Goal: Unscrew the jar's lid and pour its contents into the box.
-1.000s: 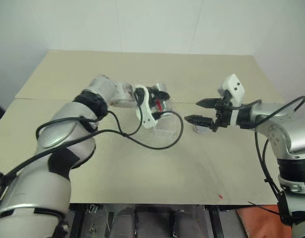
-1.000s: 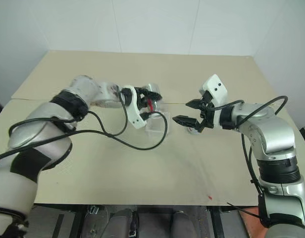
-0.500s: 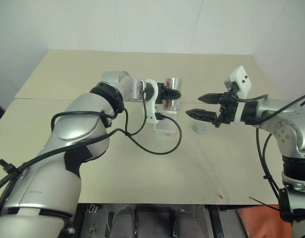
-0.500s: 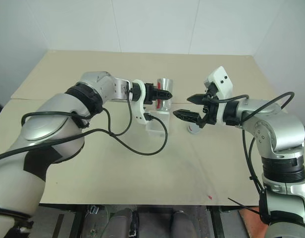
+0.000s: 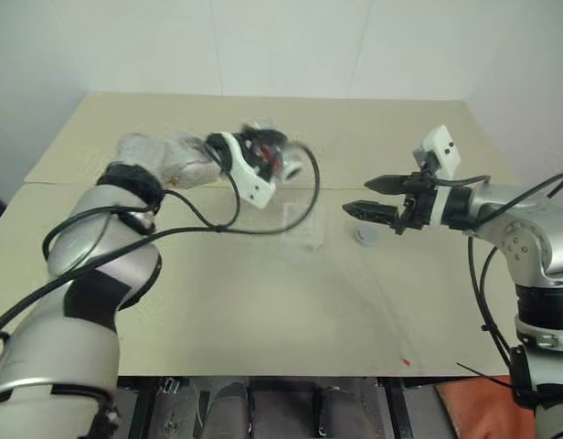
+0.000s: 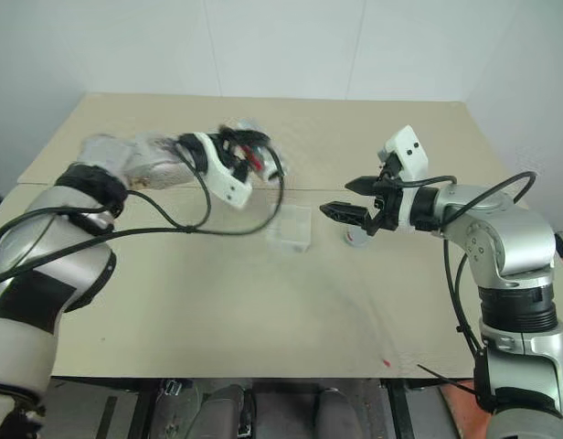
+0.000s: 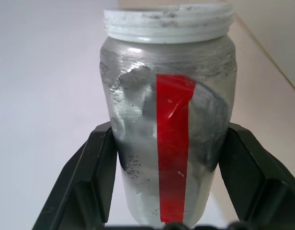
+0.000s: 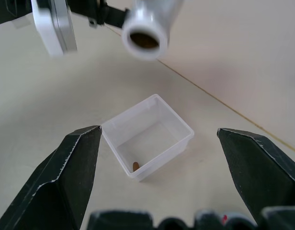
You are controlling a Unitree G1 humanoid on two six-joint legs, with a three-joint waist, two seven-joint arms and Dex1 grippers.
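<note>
Now left tool (image 7: 162, 225) clamps lidless jar (image 7: 169, 120), seemingly near-level, mouth toward wide-open right tool (image 5: 366, 198).

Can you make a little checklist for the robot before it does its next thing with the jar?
1. Jar gripped by the left gripper: ok.
2. Lid off the jar, lying on the table: ok.
3. Something small and brown already in the box: ok.
4. Box upright, nothing blocking it: ok.
5. Right gripper open and holding nothing: ok.
6. Jar fully emptied: cannot tell.
</note>
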